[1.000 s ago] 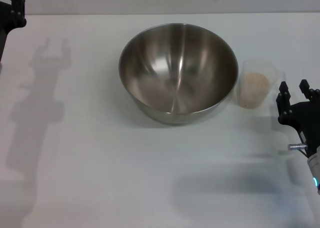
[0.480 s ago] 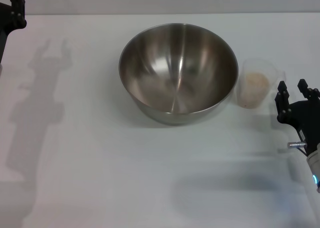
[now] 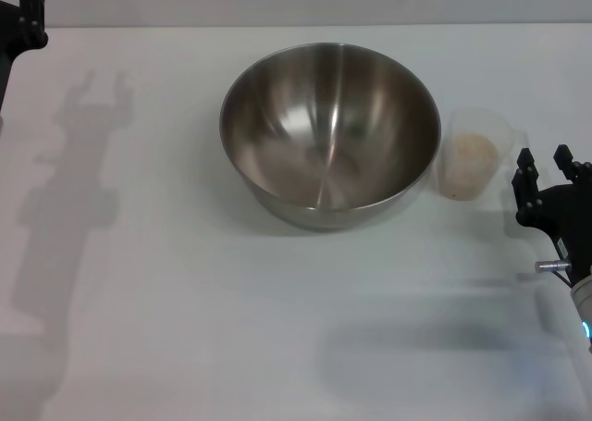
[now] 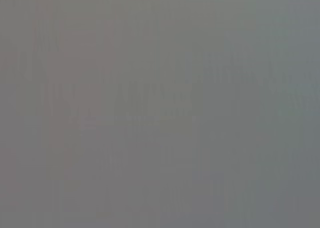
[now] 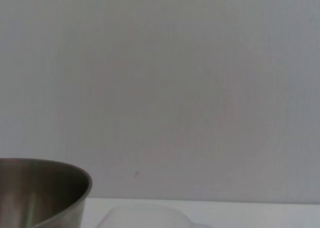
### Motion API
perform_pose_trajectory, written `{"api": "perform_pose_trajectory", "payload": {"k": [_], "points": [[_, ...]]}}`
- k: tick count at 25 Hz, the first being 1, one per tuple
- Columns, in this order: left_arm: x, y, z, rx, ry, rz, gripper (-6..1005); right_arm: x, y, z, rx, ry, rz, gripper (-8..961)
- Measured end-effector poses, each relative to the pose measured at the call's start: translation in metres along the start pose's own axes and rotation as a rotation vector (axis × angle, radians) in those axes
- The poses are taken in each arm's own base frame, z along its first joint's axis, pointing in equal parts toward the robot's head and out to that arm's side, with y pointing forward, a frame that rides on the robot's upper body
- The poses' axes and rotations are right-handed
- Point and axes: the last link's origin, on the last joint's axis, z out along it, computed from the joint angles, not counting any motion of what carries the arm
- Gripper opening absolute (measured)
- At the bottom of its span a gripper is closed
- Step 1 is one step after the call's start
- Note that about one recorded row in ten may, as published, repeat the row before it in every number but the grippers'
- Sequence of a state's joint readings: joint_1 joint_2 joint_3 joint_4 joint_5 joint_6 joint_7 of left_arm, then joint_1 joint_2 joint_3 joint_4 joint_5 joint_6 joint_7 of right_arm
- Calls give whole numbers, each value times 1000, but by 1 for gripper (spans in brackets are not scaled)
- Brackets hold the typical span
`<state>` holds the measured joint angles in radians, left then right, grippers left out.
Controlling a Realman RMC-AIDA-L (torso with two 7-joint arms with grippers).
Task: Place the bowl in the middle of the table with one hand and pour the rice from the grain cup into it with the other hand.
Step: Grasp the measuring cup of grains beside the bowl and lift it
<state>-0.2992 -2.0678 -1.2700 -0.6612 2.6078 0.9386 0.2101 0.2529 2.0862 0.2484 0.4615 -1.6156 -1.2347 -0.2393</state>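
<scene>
The steel bowl [image 3: 329, 134] stands empty in the middle of the white table [image 3: 185, 301]. The clear grain cup [image 3: 472, 157] stands upright just right of the bowl, with beige rice [image 3: 467, 153] in it. My right gripper [image 3: 544, 162] is open and empty, just right of the cup and a little nearer to me, not touching it. My left gripper [image 3: 26, 14] is parked at the far left corner. The right wrist view shows the bowl's rim [image 5: 45, 188] and the cup's rim [image 5: 145, 215] low down. The left wrist view shows only plain grey.
A pale wall rises behind the table's far edge [image 3: 296, 25]. Arm shadows lie on the tabletop at the left [image 3: 74, 190] and front right [image 3: 416, 356].
My right gripper has shifted very slightly to the right beside the cup. The bowl, the cup and the left arm have not moved.
</scene>
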Motion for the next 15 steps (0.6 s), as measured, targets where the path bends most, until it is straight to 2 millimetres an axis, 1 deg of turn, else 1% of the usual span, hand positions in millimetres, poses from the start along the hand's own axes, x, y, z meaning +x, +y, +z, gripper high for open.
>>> {"api": "perform_pose_trajectory", "payload": {"k": [15], "points": [[4,-2,-2,9,33,1,409,1,1,3,-9,15,-3,421]]}}
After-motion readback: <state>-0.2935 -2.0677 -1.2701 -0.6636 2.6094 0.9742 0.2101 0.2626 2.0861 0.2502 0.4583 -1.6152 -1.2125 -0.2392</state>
